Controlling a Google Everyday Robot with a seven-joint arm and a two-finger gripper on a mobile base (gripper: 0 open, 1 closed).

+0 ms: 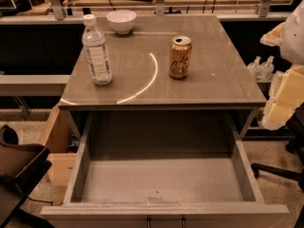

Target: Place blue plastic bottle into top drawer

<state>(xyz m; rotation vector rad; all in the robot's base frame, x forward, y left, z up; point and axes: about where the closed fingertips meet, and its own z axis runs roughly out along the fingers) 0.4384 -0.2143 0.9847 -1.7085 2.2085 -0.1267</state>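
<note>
My tool (284, 98) hangs at the right edge, beside the desk (213, 80): pale yellow blocks under a rounded white shell, partly cut off, and it is open. The blue plastic bottle (97, 51), clear with a white screw cap, stands upright on the glossy grey desk's left, well apart from the gold soda can (180, 57) and near a white bowl (121, 21). Below, the top drawer (161, 179) stands pulled out, plain matte grey inside, its metal handle cropped by the bottom edge.
</note>
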